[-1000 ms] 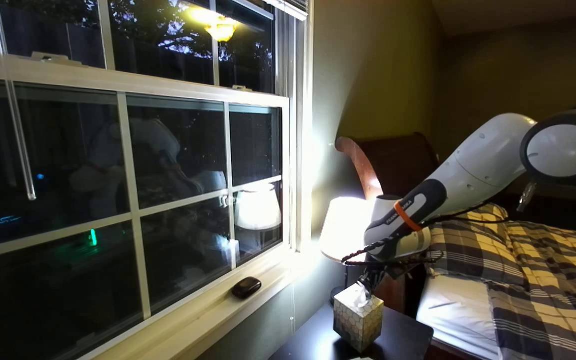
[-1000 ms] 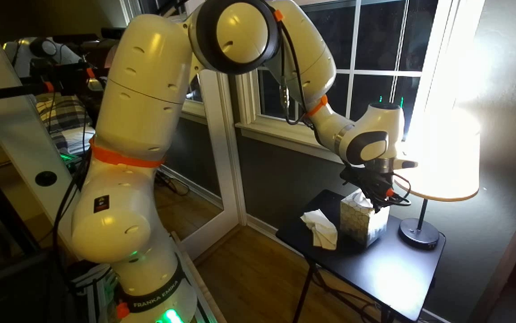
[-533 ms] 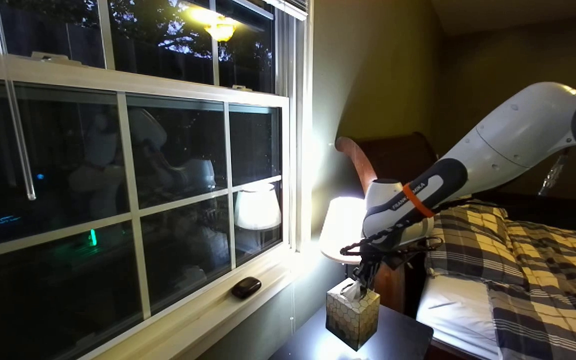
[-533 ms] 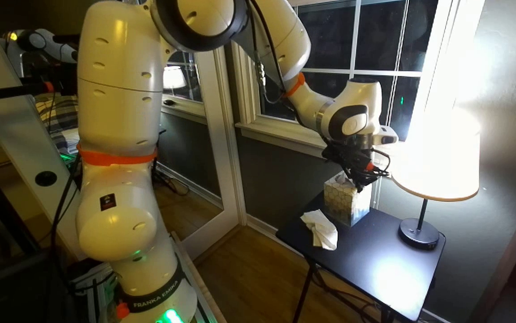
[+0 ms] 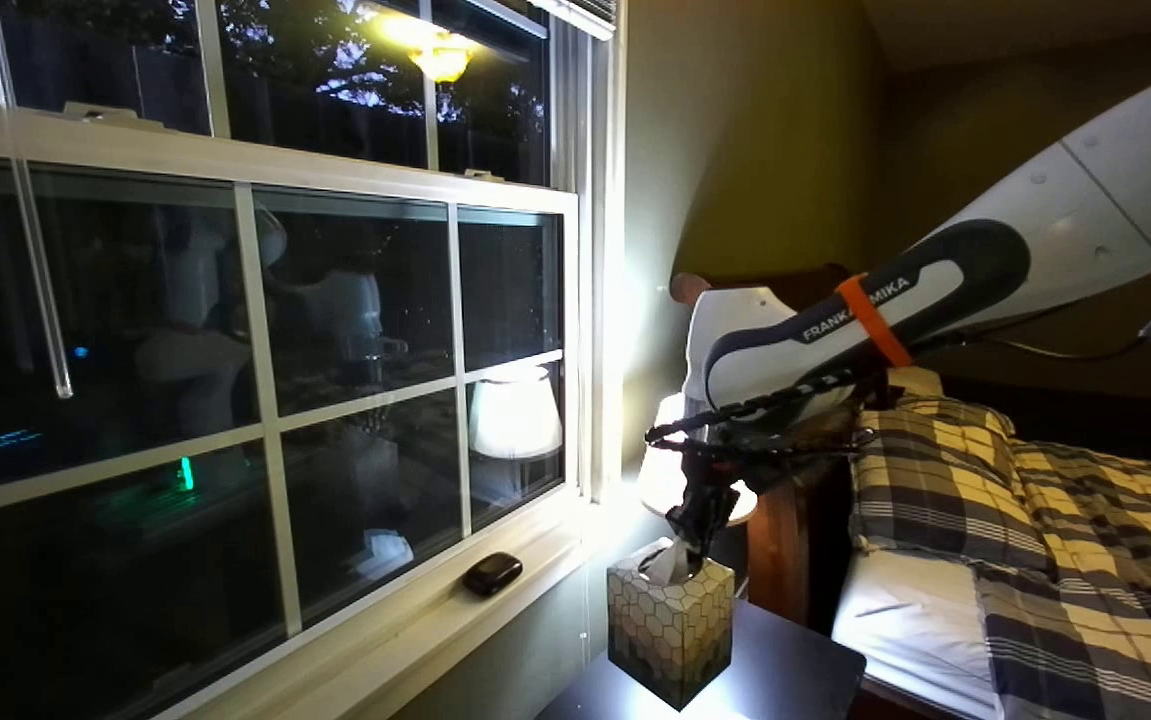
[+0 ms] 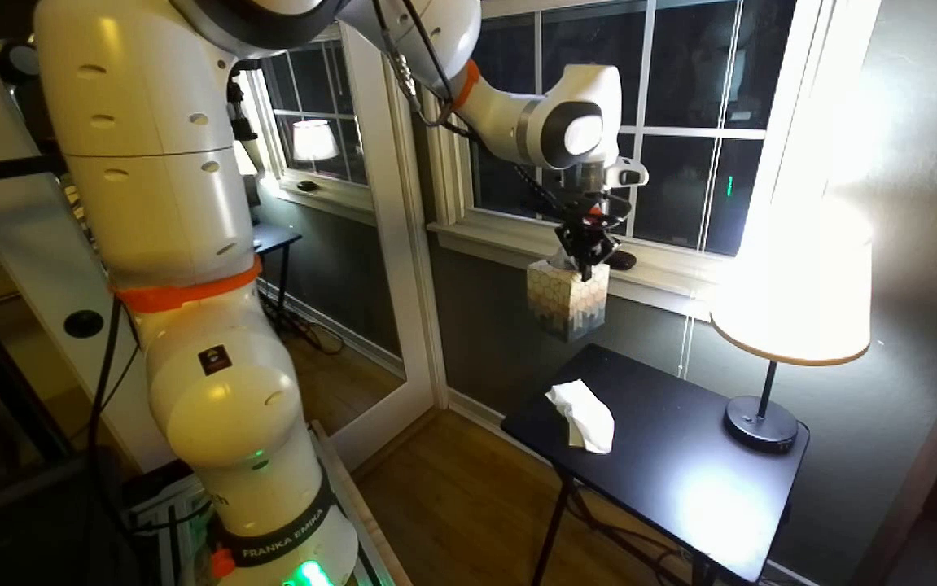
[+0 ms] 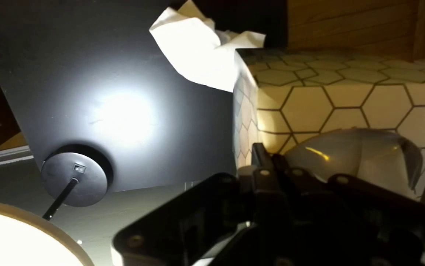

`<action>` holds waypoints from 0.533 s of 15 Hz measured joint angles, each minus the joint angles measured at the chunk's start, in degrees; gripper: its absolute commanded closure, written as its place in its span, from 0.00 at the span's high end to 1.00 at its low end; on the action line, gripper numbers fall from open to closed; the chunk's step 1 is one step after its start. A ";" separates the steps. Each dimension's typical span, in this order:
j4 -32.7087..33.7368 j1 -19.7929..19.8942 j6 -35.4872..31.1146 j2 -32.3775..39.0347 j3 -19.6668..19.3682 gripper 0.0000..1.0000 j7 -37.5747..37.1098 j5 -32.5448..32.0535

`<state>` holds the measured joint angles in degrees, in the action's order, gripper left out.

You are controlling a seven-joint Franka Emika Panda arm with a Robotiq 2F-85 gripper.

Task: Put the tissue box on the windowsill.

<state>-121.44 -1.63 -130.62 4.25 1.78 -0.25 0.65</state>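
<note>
The jaws are clamped on the hexagon-patterned tissue box (image 6: pixel 567 301) at its top. The box hangs roughly upright in mid-air, clear of the black bench (image 6: pixel 680 456) and apart from the white windowsill (image 5: pixel 405 640), where a small dark rounded object (image 5: pixel 492 575) lies. On the bench I see a crumpled tissue (image 6: pixel 584 417) and, well apart from it, a lit table lamp (image 6: pixel 794 305). Near the bench stands a bed (image 5: pixel 910 605) with plaid bedding (image 5: pixel 1105 560).

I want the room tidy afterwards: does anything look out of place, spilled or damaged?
Yes: a loose, crumpled tissue lies on the black side table, away from the tissue box held up by the gripper. It looks stray, since the other visible tissue pokes from the box's top. I see no spill or clear damage.
</note>
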 measured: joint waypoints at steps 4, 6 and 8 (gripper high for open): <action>1.53 -2.24 4.42 -2.88 2.14 0.02 -3.15 1.13; 1.50 -2.13 4.46 -2.90 2.14 0.02 -3.16 1.17; 1.49 -1.98 4.46 -2.79 2.06 0.01 -3.16 1.17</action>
<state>-119.95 -3.61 -126.16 1.46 3.84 -3.41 1.82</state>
